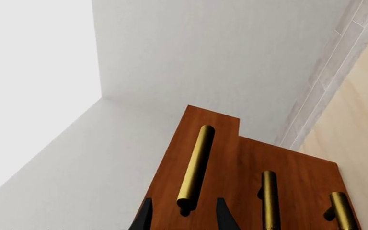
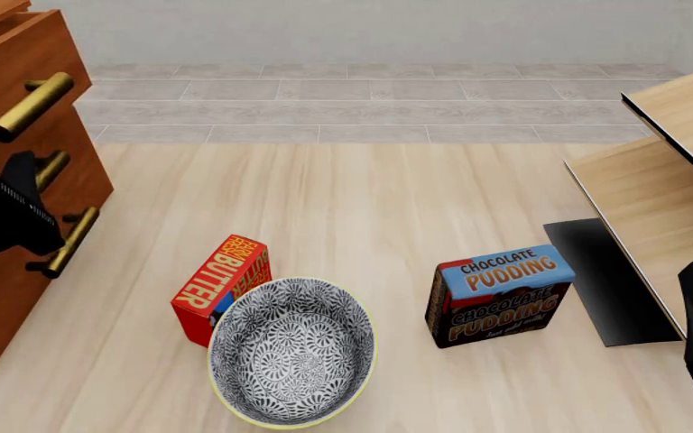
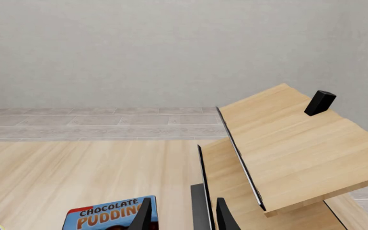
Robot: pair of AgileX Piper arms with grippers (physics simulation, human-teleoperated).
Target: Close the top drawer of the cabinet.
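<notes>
A: The cabinet (image 2: 15, 108) is reddish-brown wood; the top drawer (image 1: 193, 143) has a shiny brass bar handle (image 1: 195, 165).

B: And on the pale wood floor (image 2: 359, 207)?

A: A red butter box (image 2: 217, 287) with yellow lettering, a bowl (image 2: 292, 354) patterned in black-and-white florets, and a brown-and-blue chocolate pudding box (image 2: 500, 294).

B: The shelf unit (image 3: 286, 143)?

A: Light wood, black edging.

bare floor before the top drawer (image 2: 15, 54) (butter box (image 2: 221, 287) lower).

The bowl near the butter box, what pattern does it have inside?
The bowl has a dense black-and-white floral pattern inside; the front view shows it best.
</notes>
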